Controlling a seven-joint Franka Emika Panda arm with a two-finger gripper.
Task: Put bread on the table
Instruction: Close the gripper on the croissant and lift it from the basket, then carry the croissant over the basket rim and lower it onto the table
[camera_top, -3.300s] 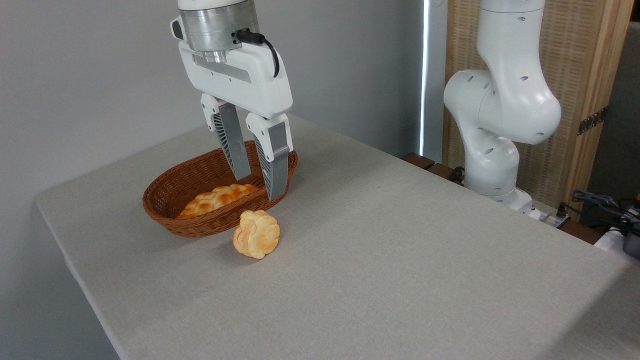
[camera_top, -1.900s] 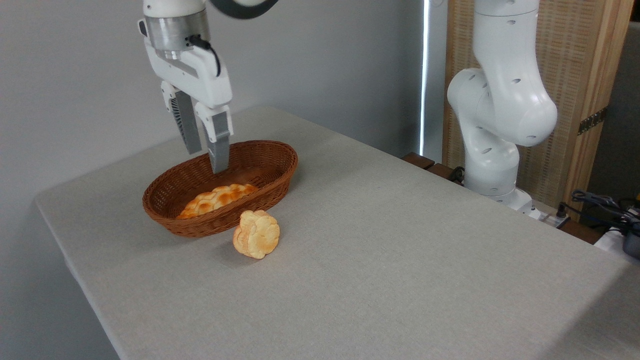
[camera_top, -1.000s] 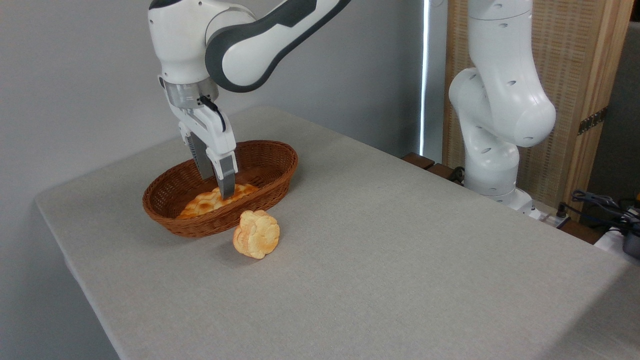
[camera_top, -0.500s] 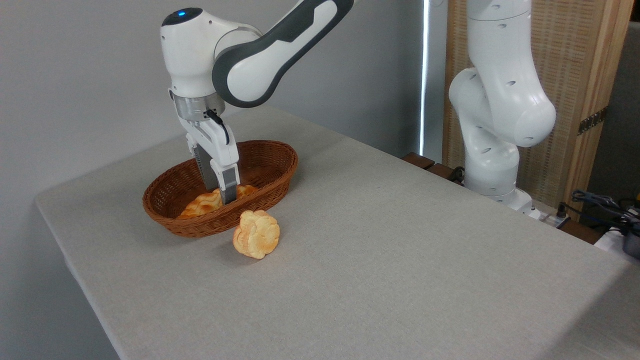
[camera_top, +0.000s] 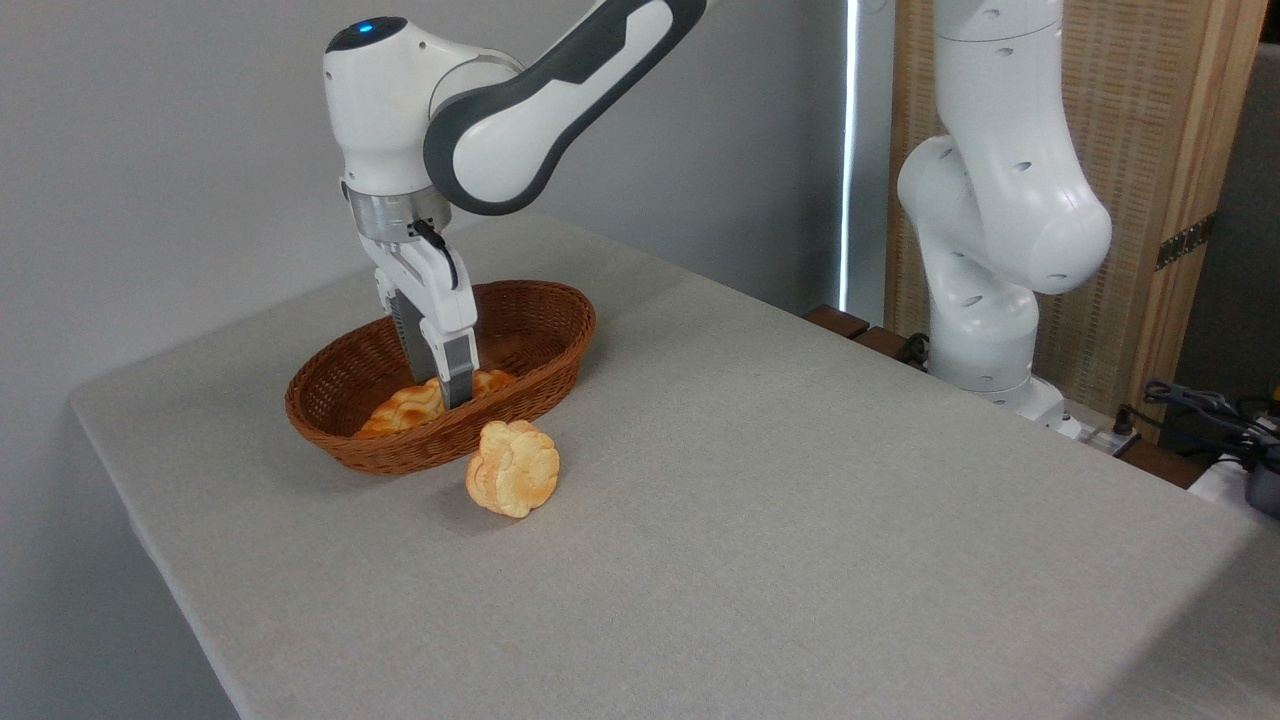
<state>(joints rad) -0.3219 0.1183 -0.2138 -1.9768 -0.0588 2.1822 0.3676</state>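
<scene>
At the left centre of the frame, the bread (camera_top: 412, 404) lies inside the wicker basket (camera_top: 520, 372) on the table (camera_top: 800, 480). The end effector (camera_top: 447, 392) reaches down into the basket, its fingers straddling the loaf's middle; whether they grip it I cannot tell. A small bun (camera_top: 513, 468) stands just in front of the basket.

Off-task items I can see

A brown wicker basket (camera_top: 520, 330) sits at ten o'clock; a pale flower-shaped bun (camera_top: 513, 467) stands on edge just at its five o'clock.

Even, soft light, sharp focus, faint shadows, bright window slit behind.
</scene>
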